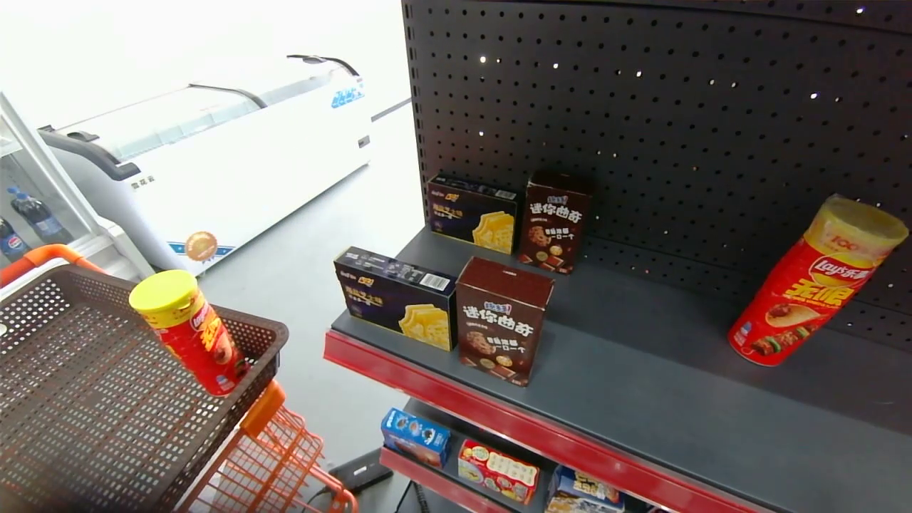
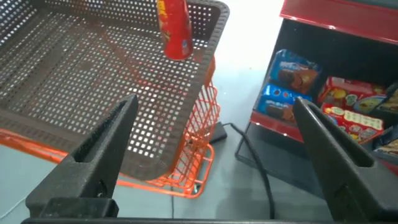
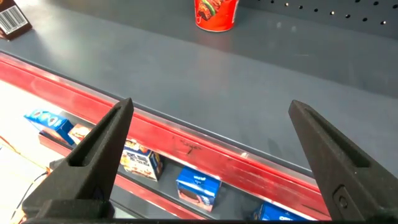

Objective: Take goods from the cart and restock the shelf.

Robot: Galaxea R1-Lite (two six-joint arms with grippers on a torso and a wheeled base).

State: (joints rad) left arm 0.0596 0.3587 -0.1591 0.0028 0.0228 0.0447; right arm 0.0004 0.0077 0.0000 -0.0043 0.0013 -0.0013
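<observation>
The red cylindrical chip can with a yellow lid (image 1: 189, 331) stands against the wall of the brown perforated plastic basket (image 1: 71, 399), lower left of the head view. The left tool (image 2: 214, 106) and the right tool (image 3: 211, 107) are both spread and empty. A tall can like this would likely topple if 1 finger clips it.

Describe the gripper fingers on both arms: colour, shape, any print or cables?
Left gripper and right gripper look alike. Each has two matte black fingers, angular and wedge-shaped, broad at the base and tapering to a blunt tip. No print or cables are visible on them.
</observation>
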